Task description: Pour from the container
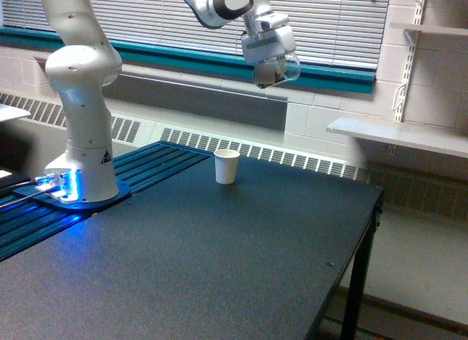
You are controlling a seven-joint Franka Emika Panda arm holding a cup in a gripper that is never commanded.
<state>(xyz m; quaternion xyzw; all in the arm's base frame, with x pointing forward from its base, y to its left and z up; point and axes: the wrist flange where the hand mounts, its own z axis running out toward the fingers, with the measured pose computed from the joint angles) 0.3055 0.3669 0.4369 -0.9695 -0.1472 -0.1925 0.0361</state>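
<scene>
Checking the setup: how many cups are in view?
2. A white cup stands on the table; a clear cup with brown contents is held high in the claw. None seems hidden.

A dark speckled table (219,259) fills the foreground, its black leg (356,281) at the exterior view's right. Behind it, white blinds (146,18) cover a window above a teal sill (183,58). A long heater grille (292,157) runs along the pale block wall (322,110). White shelves (402,135) hang at the right.
</scene>
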